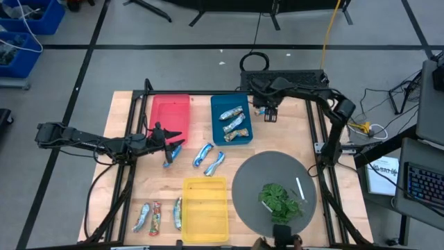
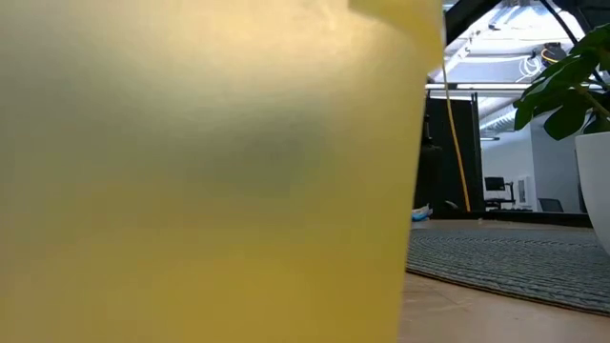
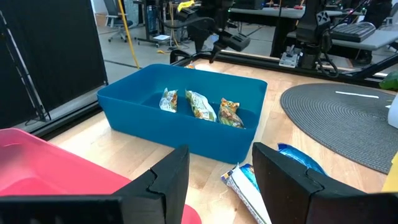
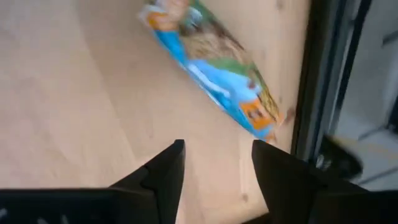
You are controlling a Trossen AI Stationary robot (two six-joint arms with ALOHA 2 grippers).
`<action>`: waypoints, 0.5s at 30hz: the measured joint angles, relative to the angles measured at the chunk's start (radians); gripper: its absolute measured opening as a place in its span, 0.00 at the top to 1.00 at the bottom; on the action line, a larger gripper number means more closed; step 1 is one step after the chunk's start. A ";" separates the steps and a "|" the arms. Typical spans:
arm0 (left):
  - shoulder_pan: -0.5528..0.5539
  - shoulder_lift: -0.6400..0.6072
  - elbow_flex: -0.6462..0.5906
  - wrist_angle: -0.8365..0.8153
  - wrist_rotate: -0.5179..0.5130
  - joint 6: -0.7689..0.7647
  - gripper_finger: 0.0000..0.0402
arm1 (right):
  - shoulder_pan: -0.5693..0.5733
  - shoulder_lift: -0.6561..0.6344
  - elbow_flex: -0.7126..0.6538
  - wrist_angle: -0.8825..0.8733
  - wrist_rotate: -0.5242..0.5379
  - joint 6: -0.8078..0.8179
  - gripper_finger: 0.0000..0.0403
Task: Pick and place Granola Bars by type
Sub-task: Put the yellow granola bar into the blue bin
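Observation:
Three tan-and-blue granola bars (image 1: 235, 125) lie in the blue bin (image 1: 216, 132); they also show in the left wrist view (image 3: 202, 106). Three blue-and-white bars (image 1: 202, 154) lie on the wood between the bins. Three more bars (image 1: 155, 217) lie at the near left. My left gripper (image 1: 173, 142) is open by the red bin's (image 1: 170, 111) near right corner, its fingers well above a blue-and-white bar (image 3: 245, 186). My right gripper (image 1: 269, 111) is open at the far edge, right of the blue bin. A tan-and-blue bar (image 4: 211, 68) lies on the table ahead of its fingers.
A yellow bin (image 1: 205, 208) stands at the near middle and fills most of the low view (image 2: 191, 171). A grey round mat (image 1: 250, 180) holds a green leafy bunch (image 1: 281, 201) and a thin white stick (image 1: 300, 187). A black frame rail (image 4: 323, 74) runs beside the right gripper.

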 joint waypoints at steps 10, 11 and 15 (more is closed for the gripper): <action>0.000 0.000 0.000 0.000 0.000 0.000 0.55 | 0.008 0.026 0.002 0.146 -0.154 -0.075 0.57; 0.000 0.000 0.000 0.000 0.000 0.000 0.55 | 0.011 0.037 0.002 0.148 -0.160 -0.073 0.57; 0.000 0.000 0.000 0.000 0.000 0.000 0.55 | 0.017 0.091 0.002 0.150 -0.158 -0.078 0.57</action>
